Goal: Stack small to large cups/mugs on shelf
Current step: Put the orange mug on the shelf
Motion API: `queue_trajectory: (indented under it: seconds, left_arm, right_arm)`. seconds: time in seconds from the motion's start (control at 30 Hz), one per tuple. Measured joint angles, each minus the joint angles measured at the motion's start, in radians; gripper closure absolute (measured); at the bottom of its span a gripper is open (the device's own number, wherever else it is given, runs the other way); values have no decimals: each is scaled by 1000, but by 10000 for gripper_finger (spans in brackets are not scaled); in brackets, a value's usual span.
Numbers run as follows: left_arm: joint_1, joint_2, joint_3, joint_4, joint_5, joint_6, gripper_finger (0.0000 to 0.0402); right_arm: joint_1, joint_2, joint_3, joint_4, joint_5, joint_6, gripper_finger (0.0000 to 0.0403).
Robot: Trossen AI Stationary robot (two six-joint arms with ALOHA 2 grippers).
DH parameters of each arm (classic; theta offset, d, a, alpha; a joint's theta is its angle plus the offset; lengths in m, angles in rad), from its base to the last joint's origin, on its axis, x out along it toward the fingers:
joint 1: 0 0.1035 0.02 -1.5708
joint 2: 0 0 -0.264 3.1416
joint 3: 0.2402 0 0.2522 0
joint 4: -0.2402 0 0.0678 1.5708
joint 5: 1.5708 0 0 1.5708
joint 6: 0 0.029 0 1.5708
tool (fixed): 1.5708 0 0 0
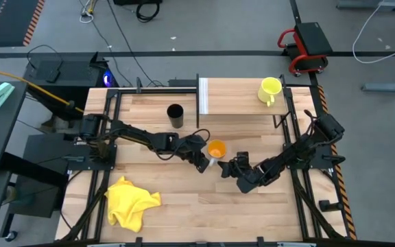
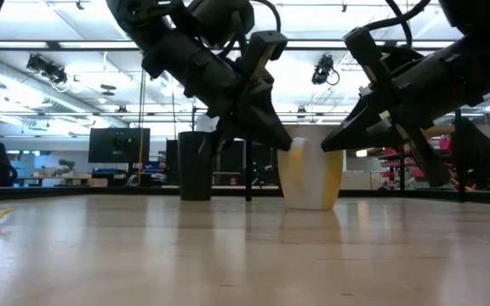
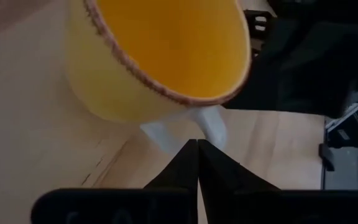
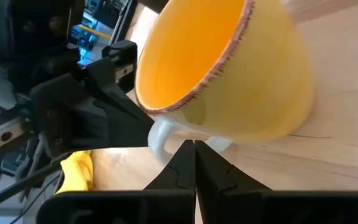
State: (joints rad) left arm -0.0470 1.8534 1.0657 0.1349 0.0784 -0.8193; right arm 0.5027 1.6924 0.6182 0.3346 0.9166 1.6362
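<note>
My left tool point(image 1: 202, 163) and my right tool point(image 1: 226, 169) both sit at the middle of the tabletop point(image 1: 184, 213), one on either side of the orange cup point(image 1: 216, 149). Both tools are closed narrow, fingertips together, just beside the cup's pale handle point(image 3: 191, 127); I cannot tell whether either one pinches it. The cup stands upright on the tabletop. The black cup point(image 1: 175, 115) stands nearer the far edge, beside the shelf point(image 1: 235, 103). The yellow-green mug point(image 1: 269, 90) sits on the shelf's right end. A yellow cloth point(image 1: 130, 201) lies near the front left corner.
</note>
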Motion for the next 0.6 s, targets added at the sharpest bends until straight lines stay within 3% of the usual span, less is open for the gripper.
queue_trajectory:
  seconds: [0.23,0.6]
  left_arm:
    - [-1,0,0,25,3,0,378]
    - [0,0,0,49,2,4,379]
  right_arm:
    - [17,-13,0,-38,1,22,399]
    - [20,-199,0,-267,11,12,400]
